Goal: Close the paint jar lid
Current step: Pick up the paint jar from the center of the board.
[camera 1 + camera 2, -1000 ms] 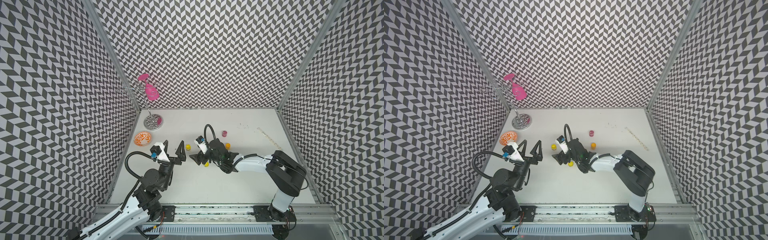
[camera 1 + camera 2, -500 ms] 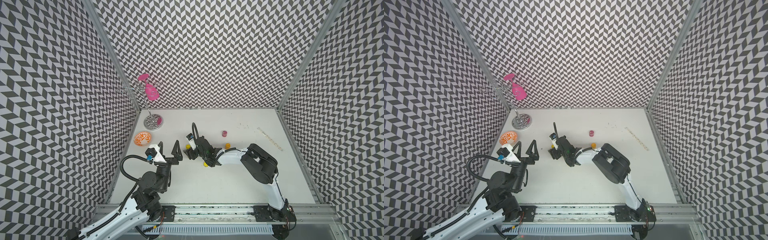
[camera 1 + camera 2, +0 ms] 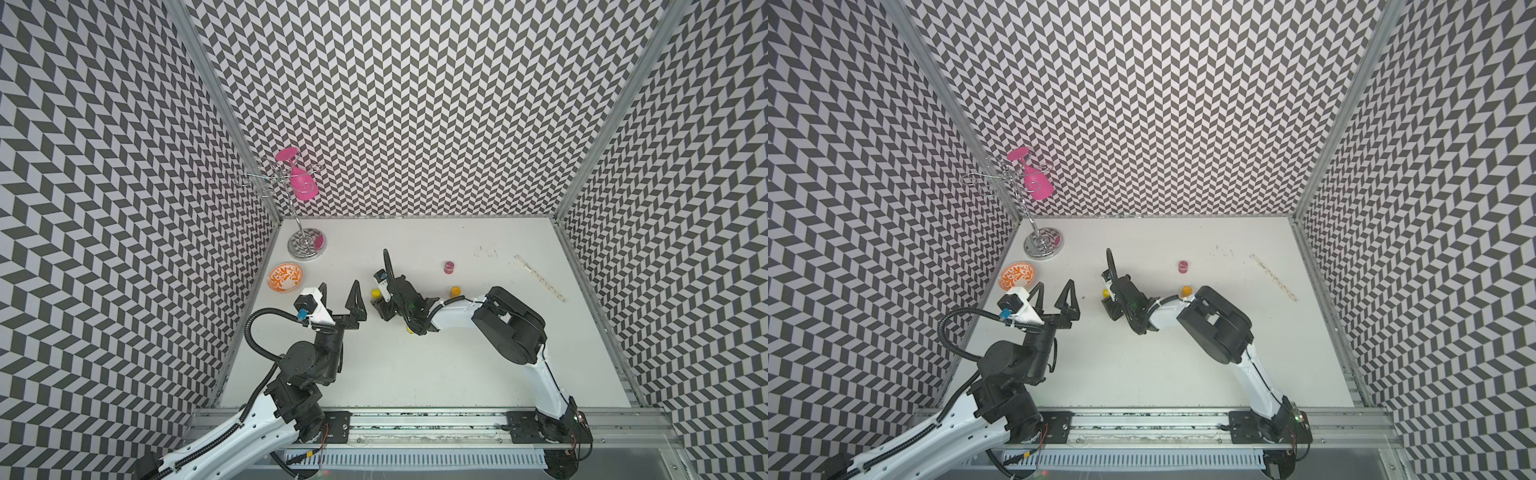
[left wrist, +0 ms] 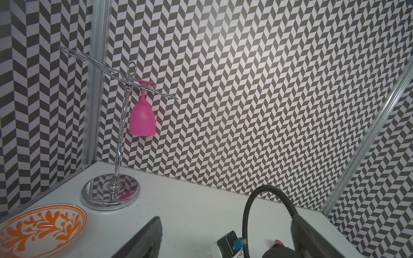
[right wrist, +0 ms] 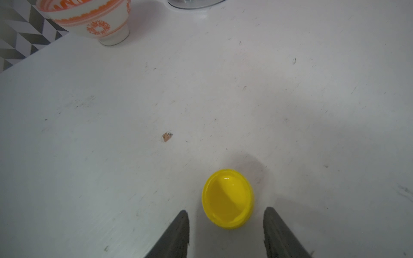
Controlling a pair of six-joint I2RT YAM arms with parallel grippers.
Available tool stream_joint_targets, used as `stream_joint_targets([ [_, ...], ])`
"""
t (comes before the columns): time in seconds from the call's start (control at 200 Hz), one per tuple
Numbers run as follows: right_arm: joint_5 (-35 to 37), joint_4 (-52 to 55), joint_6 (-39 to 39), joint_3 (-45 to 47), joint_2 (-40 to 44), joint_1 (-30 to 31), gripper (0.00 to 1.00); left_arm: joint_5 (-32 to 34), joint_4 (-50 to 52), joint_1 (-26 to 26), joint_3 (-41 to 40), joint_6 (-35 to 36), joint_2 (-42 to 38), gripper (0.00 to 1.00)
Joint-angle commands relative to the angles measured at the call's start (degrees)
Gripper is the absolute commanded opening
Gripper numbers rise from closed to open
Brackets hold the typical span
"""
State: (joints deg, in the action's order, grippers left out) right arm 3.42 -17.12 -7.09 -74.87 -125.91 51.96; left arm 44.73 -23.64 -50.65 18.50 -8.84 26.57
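Standing half-open and touching nothing, the right gripper [image 5: 226, 210] flanks the near edge of the lid [image 5: 228, 196], which lies flat on the table [image 5: 111, 111], mostly ahead of the tips; the left gripper [image 3: 338, 285], wide and empty, sits farther off.

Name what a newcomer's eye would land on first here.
A pink wine glass hangs upside down from a chrome rack in the far left corner, with an orange-patterned bowl nearby. On the white table, a glossy yellow disc lies between the open fingers of the right hand.
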Motion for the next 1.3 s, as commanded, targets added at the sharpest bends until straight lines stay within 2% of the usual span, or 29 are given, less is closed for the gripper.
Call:
stream_joint_targets([
  [0.0,1.67,-3.91,-0.64,-1.86,-1.16,0.40,0.52,0.24,-1.66,-0.40,-0.48,-0.56,-0.11,0.90],
  [0.396,2.02,-6.09,-0.42,-3.17,-2.76,0.40,0.46,-0.86,-1.85,-0.33,-0.33,-0.63,-0.02,0.90],
  [0.671,1.85,-5.90,-0.19,-3.81,-2.95,0.40,0.31,-1.05,-1.85,-0.39,-0.22,-0.65,1.90,0.90],
  [0.821,3.18,-7.61,0.25,-0.79,0.14,0.31,0.28,-0.85,-2.11,-0.36,-0.40,-0.48,2.07,0.90],
  [0.981,2.46,-6.52,0.62,3.59,7.10,-0.36,0.27,-0.92,-3.84,-0.34,-0.99,1.01,2.95,0.90],
  [1.137,0.42,-1.63,0.32,6.81,14.49,-2.32,0.27,-5.71,-12.69,-0.33,-4.91,7.58,4.12,0.89],
  [1.292,-0.67,3.88,0.14,10.89,22.66,-4.91,0.27,-18.85,-28.00,0.57,-11.36,17.45,8.23,0.89],
])
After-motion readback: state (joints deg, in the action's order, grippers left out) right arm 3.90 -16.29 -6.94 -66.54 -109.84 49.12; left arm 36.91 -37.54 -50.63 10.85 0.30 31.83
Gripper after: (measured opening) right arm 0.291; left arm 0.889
